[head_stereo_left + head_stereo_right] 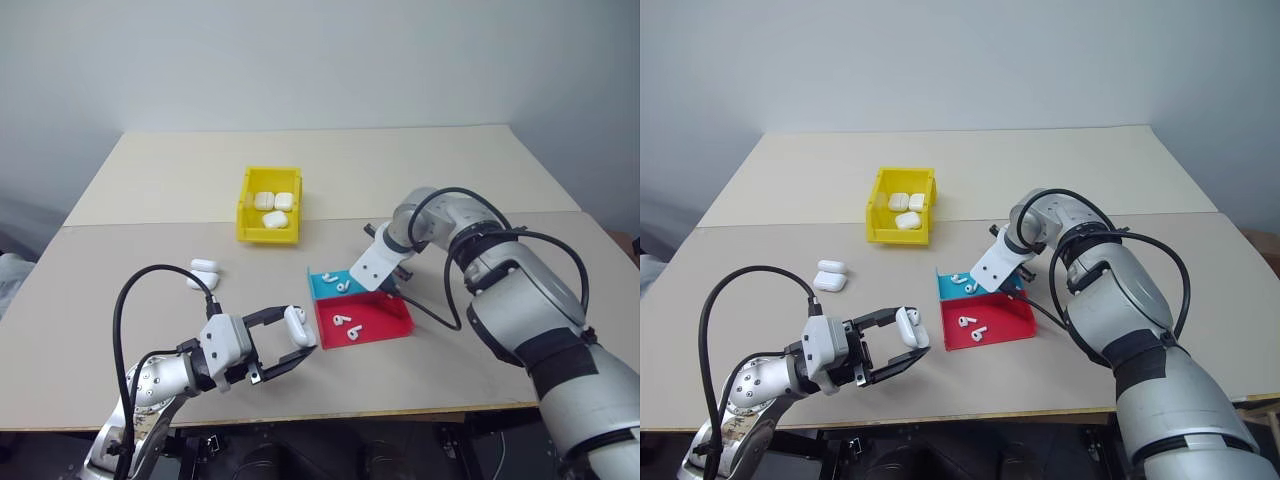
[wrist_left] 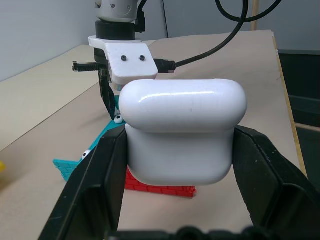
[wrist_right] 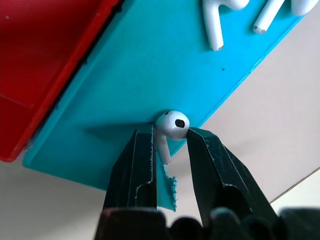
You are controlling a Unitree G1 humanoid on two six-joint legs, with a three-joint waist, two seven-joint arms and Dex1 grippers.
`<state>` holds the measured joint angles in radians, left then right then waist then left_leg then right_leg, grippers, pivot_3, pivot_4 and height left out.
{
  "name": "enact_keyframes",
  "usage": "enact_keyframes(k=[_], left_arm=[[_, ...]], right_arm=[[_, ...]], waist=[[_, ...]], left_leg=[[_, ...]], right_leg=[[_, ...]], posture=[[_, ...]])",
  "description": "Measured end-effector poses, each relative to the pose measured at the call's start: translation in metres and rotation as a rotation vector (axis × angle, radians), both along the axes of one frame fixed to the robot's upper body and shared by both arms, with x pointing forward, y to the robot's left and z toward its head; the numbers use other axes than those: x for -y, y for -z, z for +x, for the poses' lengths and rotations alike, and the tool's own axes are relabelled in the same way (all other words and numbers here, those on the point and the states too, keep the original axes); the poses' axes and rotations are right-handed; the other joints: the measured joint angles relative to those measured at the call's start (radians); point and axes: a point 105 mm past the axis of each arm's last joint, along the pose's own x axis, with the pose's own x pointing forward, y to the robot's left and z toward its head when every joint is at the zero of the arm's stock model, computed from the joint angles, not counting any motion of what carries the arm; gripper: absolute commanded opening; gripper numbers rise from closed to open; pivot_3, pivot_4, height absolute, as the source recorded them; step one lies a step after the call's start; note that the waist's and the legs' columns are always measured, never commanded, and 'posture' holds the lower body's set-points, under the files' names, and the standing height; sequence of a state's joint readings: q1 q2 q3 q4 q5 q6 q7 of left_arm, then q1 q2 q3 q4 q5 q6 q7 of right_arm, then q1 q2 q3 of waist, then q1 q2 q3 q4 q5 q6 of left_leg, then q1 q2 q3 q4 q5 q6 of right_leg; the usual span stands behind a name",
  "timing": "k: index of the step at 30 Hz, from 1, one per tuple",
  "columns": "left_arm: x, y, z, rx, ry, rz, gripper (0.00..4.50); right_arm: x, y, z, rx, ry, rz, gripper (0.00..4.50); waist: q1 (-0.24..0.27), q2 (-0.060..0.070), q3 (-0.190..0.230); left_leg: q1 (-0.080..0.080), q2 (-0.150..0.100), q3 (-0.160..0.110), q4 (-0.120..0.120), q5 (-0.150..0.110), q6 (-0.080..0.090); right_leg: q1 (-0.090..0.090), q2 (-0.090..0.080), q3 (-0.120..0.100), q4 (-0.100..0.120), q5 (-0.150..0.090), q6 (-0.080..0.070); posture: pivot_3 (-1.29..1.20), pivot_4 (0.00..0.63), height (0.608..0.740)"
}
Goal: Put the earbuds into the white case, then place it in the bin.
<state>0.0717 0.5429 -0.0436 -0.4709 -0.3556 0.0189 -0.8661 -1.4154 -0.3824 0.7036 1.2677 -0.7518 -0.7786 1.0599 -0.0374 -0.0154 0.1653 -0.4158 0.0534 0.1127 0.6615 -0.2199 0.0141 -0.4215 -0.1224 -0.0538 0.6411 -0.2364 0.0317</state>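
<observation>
So the right gripper [image 3: 170, 137] is down over the teal tray [image 3: 130, 75], fingers pinched on one earbud [image 3: 171, 127], bud head up between the tips and the stem pointing down along the fingers. Looks like a real grip, not just hovering around it. Two more earbuds [image 3: 215, 22] lie further along the same tray, and a couple sit in the red tray [image 1: 375, 320] right beside it.

The left gripper [image 1: 285, 345] is clamped on the white case [image 1: 298, 326], holding it up off the table [image 1: 450, 180] just left of the red tray. Its lid is open.

The bit that matters for the next move imo: the case is to the left of and nearer the robot than the pinched bud, with the red tray in between. The left gripper points level toward the trays, so the right arm has to bring the bud across to it.

The yellow bin [image 1: 245, 215] is further back with three cases already in it, and one spare case sits on the table between the bin and the left arm
</observation>
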Motion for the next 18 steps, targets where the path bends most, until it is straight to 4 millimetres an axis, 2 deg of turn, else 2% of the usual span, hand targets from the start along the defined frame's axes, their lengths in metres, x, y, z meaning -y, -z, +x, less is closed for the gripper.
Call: enact_keyframes(k=[3, 5, 8, 10, 12, 14, 18], left_arm=[[0.001, -0.002, 0.001, 0.011, 0.003, -0.001, 2.79], [0.002, -0.008, 0.004, 0.028, 0.006, -0.009, 2.79], [0.003, -0.018, 0.007, 0.046, 0.017, -0.048, 2.79], [0.005, -0.028, 0.012, 0.065, 0.029, -0.077, 2.79], [0.006, -0.042, 0.017, 0.094, 0.034, -0.104, 2.79], [0.01, -0.051, 0.022, 0.107, 0.054, -0.131, 2.79], [0.019, -0.074, 0.029, 0.145, 0.094, -0.198, 2.79]], right_arm=[[-0.004, -0.006, -0.002, -0.031, 0.013, 0.065, 1.06], [-0.009, -0.019, -0.004, -0.056, 0.026, 0.178, 1.06], [-0.012, -0.053, -0.007, -0.071, 0.05, 0.409, 1.06], [-0.009, -0.08, -0.014, -0.081, 0.07, 0.624, 1.06], [-0.003, -0.102, -0.028, -0.104, 0.099, 0.83, 1.06], [0.005, -0.114, -0.045, -0.13, 0.137, 0.987, 1.06], [0.009, -0.128, -0.085, -0.218, 0.196, 1.264, 1.06]], waist=[[0.0, 0.0, 0.0], [0.001, 0.0, 0.0], [0.004, 0.0, 0.0], [0.015, 0.0, 0.0], [0.024, 0.0, 0.0], [0.031, -0.001, 0.0], [0.038, -0.001, 0.0]], left_leg=[[0.0, 0.0, 0.0, 0.0, 0.0, 0.0], [0.0, 0.0, 0.0, 0.0, 0.0, 0.0], [0.0, 0.0, -0.001, 0.0, 0.0, 0.0], [0.0, 0.0, -0.002, 0.0, 0.0, 0.0], [0.0, 0.0, -0.002, 0.0, 0.0, 0.0], [-0.001, 0.0, -0.002, 0.0, -0.002, 0.003], [0.0, -0.001, -0.002, 0.002, -0.003, 0.005]], right_leg=[[0.0, 0.0, 0.0, 0.0, 0.0, 0.0], [0.0, 0.0, 0.0, 0.0, 0.0, 0.0], [0.001, 0.0, 0.0, -0.001, 0.0, 0.0], [0.002, 0.0, -0.001, -0.001, 0.0, 0.0], [0.002, -0.001, -0.001, 0.0, 0.0, 0.0], [0.002, -0.001, -0.002, -0.001, 0.0, 0.0], [0.002, -0.001, -0.001, 0.0, 0.0, 0.0]], posture=[[0.0, 0.15, 0.74], [0.0, 0.15, 0.74], [0.0, 0.15, 0.74], [0.0, 0.15, 0.74], [0.0, 0.15, 0.74], [0.0, 0.15, 0.74], [0.0, 0.15, 0.74]])
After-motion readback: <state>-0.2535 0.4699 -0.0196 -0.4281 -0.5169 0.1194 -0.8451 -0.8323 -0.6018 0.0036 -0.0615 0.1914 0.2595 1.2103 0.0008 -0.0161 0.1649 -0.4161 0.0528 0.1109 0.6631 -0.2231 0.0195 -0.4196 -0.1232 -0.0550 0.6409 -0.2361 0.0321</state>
